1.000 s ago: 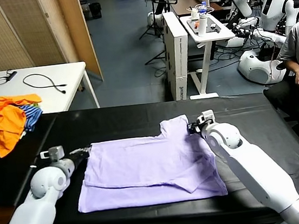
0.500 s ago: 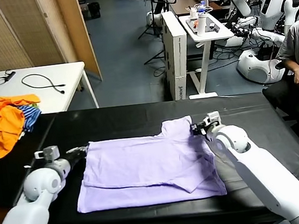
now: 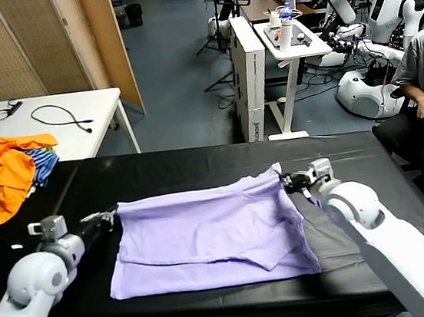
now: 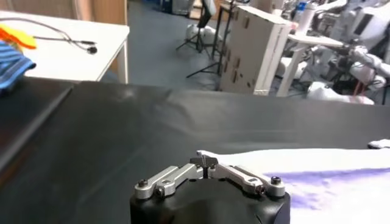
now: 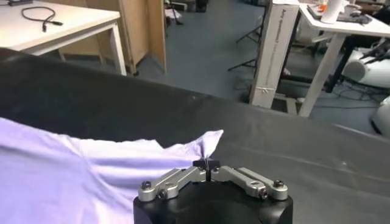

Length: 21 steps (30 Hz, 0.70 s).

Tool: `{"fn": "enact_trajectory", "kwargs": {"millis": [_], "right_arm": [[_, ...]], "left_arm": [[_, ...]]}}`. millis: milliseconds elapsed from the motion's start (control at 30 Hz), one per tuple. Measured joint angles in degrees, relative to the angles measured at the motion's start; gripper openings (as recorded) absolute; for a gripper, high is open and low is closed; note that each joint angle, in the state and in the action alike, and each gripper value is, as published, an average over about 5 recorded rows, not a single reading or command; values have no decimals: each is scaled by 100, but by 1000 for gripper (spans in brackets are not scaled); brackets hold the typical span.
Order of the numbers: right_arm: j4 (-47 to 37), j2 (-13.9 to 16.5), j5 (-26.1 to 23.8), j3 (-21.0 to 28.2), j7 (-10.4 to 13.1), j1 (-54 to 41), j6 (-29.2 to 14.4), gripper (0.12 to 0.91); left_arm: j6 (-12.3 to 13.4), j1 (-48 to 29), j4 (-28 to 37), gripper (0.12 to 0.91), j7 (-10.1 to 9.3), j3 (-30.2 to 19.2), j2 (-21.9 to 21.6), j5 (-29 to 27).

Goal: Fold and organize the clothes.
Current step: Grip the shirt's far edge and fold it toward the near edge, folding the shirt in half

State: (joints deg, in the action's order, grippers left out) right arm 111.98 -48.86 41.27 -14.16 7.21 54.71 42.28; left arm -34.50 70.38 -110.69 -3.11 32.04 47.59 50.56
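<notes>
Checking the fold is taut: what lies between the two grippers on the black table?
In the head view, only the lavender T-shirt spans from the left gripper to the right gripper; each is shut on a far corner of it.

Lavender T-shirt (image 3: 209,232) spread on a black table (image 3: 198,168), left gripper (image 3: 109,215) and right gripper (image 3: 287,183) pinching its far corners, orange clothes (image 3: 1,173) far left

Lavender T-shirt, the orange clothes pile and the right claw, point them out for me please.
lavender T-shirt (image 3: 206,233), head view, middle of the spread cloth.
orange clothes pile (image 3: 1,173), head view, centre of the heap.
right claw (image 5: 208,164), right wrist view, tips pinching the shirt's edge.
</notes>
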Motion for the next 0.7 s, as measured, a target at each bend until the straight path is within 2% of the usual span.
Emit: {"fn": "enact_trajectory", "kwargs": {"millis": [300, 700], "right_arm": [[913, 486, 206, -513, 228, 1139, -1, 140], [1528, 681, 68, -764, 319, 2111, -5, 140]], "left_arm": [[-77, 605, -623, 146, -21, 164, -22, -52], [-72, 1420, -1004, 146, 93, 680, 88, -129]]}}
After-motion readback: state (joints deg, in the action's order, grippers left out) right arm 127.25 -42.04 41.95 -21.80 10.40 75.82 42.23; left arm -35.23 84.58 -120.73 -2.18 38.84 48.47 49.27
